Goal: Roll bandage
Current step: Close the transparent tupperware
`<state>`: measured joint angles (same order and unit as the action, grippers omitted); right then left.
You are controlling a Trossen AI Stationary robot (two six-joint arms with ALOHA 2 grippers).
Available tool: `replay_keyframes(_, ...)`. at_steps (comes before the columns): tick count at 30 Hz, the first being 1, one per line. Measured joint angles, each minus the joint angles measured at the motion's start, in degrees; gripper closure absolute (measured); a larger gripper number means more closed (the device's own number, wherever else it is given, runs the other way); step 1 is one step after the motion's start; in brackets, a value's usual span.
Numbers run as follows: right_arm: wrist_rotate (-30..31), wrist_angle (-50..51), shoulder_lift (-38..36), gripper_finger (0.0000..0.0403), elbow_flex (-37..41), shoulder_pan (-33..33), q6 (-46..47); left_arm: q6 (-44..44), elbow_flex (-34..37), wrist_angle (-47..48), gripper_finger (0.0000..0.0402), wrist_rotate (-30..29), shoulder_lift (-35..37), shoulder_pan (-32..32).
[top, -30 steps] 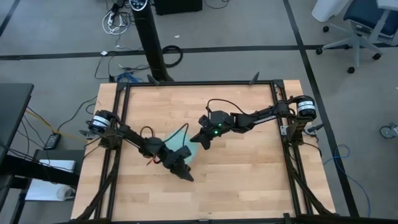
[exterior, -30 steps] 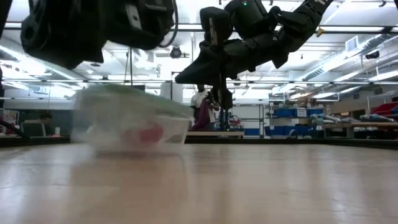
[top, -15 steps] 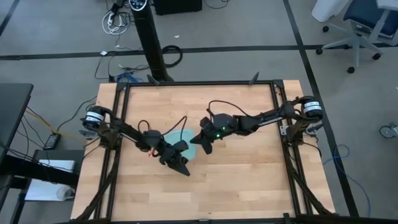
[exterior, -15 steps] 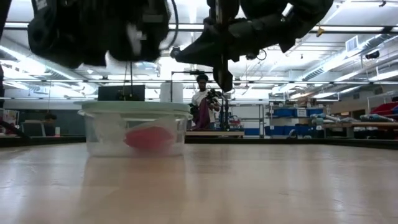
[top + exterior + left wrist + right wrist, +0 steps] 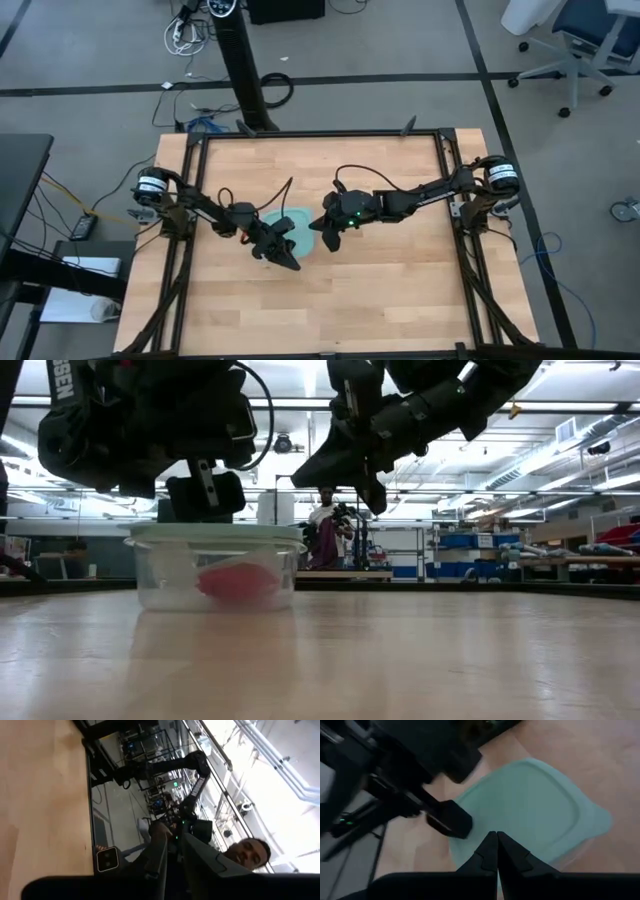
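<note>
Sitting inside your clear, square plastic container (image 5: 215, 575) with its smooth pale-blue lid (image 5: 530, 805) is the soft red bandage (image 5: 238, 580), while your right gripper (image 5: 497, 851), jaws closed, is hovering above; your left gripper's (image 5: 290, 262) jaws are barely parted, empty.

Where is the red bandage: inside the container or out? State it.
Inside: the red bandage lies within the clear square plastic container, light-blue lid on.

Closed right pincer (image 5: 496, 851) over pale-green lid (image 5: 535, 810) — left pincer (image 5: 449, 818) beside.
</note>
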<state>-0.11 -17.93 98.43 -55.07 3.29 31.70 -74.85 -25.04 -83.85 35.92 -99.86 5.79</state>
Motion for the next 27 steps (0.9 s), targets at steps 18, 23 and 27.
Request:
replay_keyframes(18,7.1,2.6,-0.3,0.0403,0.0,0.3,-3.9,5.0,-1.1,-0.1,0.0337,3.2,-0.1,-2.8)
replay_keyframes(23,6.1,5.8,-1.1,0.0403,0.0,1.0,-8.3,5.9,-6.2,-4.9,0.0337,6.0,0.1,0.4)
replay_keyframes(27,9.7,10.7,-5.9,0.0403,0.0,1.7,-9.3,9.7,-12.2,-5.0,0.0337,7.5,0.2,2.1)
